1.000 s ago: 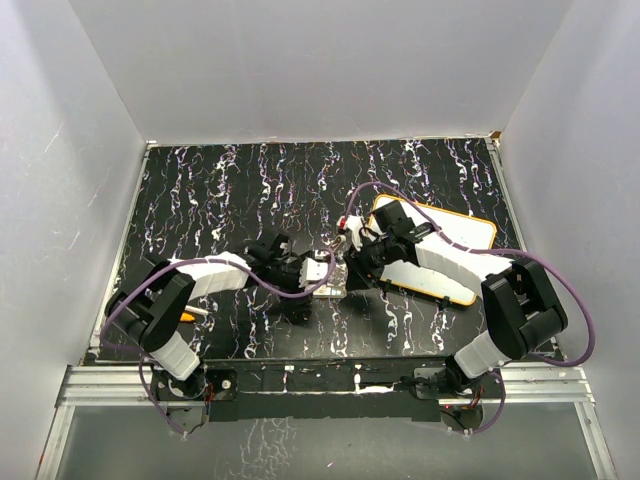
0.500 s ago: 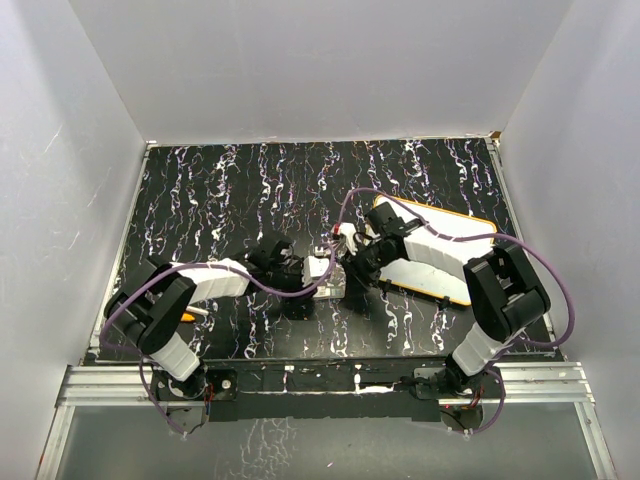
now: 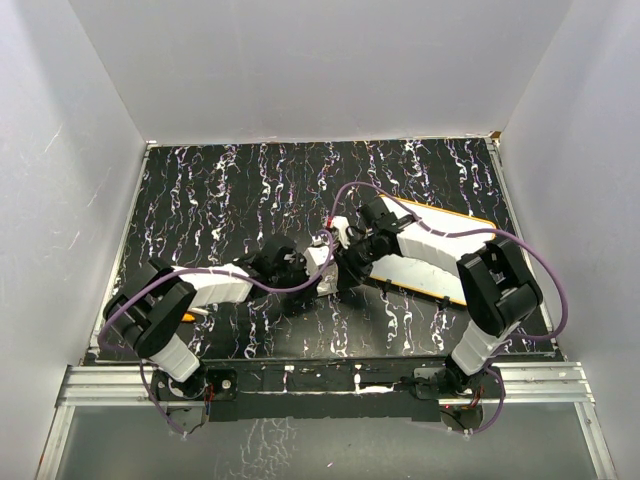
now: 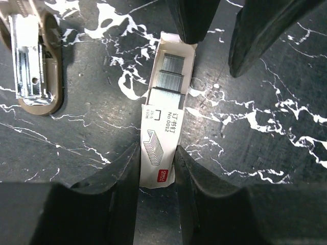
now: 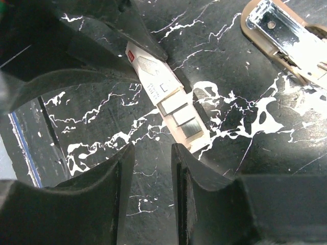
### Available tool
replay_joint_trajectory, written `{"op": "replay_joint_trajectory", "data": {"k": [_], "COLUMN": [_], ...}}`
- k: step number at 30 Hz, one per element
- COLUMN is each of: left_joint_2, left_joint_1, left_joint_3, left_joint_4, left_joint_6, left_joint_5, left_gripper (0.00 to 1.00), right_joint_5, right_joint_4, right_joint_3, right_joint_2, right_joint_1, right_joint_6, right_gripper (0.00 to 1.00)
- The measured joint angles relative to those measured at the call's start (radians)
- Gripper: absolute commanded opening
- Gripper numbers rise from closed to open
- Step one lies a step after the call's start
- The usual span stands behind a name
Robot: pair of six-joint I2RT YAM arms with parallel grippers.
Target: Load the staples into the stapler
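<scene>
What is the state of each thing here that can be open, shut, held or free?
staple box: tray slid out, staples showing, held at closed end.
stapler: opened, metal channel exposed, untouched.
left claw: shut on the staple box.
right claw: open, empty.

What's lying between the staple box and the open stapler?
Nothing; the left wrist view shows only bare marbled tabletop between the staple box and the open stapler.

Table (image 4: 265, 132): black, white marble veining. Staples box (image 4: 158, 148): cream-white, red mark, grey print; silver staple strips (image 4: 171, 76) inside. Stapler (image 4: 33, 66), ten o'clock of box: tan shell, silver metal.
</scene>
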Motion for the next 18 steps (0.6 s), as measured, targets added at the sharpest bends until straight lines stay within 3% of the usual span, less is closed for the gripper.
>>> {"op": "replay_joint_trajectory", "data": {"k": [10, 18], "left_joint_2": [0.000, 0.000], "left_joint_1": [-0.044, -0.050], "left_joint_3": [0.000, 0.000], "left_joint_4": [0.027, 0.030], "left_joint_6": [-0.072, -0.074], "left_joint_5": [-0.115, -0.135], "left_gripper": [0.41, 0.41], "right_joint_5": [0.079, 0.116], "right_joint_4": [0.066, 0.084], "right_joint_3": [0.012, 0.012], "right_joint_2": [0.035, 0.042], "right_joint_1": [0.008, 0.015], "right_joint_6": [0.053, 0.069], "right_gripper": [0.32, 0.30]}}
